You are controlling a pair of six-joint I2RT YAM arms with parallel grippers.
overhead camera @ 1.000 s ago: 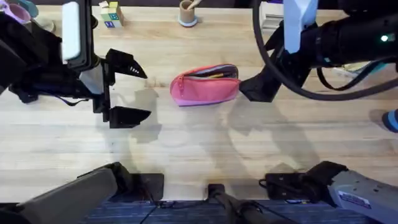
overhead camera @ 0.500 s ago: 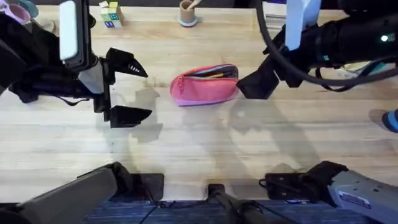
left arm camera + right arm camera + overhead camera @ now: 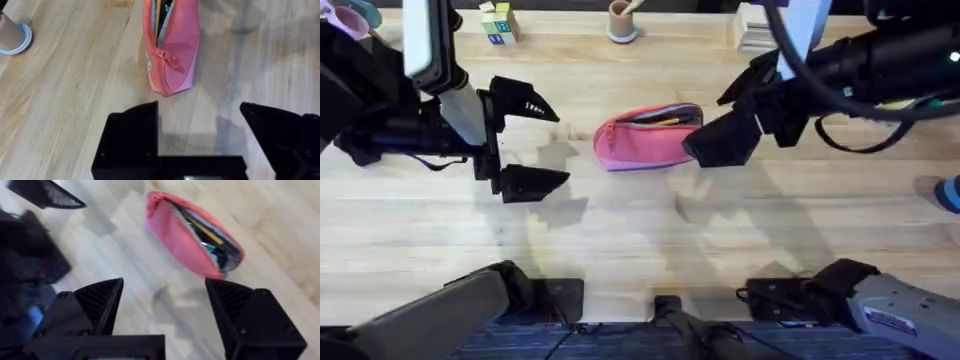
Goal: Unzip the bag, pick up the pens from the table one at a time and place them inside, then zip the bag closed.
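A: Where is the bag (image 3: 650,137)?

B: It lies on the worktop (image 3: 640,240), near the middle and a bit toward the far side. It is pink, with a lighter pink band along its near edge.

A: Is it open?

B: Yes. The zipper gap along the top is open. From the right wrist camera you can see inside it.

A: What is inside?

B: A yellow pen (image 3: 202,229) lies in the gap. There are more things beside it, but I cannot tell what they are.

A: Where is the left end effector (image 3: 525,140)?

B: It is to the left of the bag, well apart from it. Its two black fingers stand wide apart, and it holds nothing.

A: And the right end effector (image 3: 725,120)?

B: It is over the right end of the bag. One finger overlaps that end in the overhead view. I cannot tell how high it is, or if it touches the fabric. The fingers are spread wide, and nothing is between them.

A: What else is on the worktop?

B: At the far edge there is a small brown cup (image 3: 622,19) on a light blue base. To the left of it there are some little coloured blocks (image 3: 498,22).
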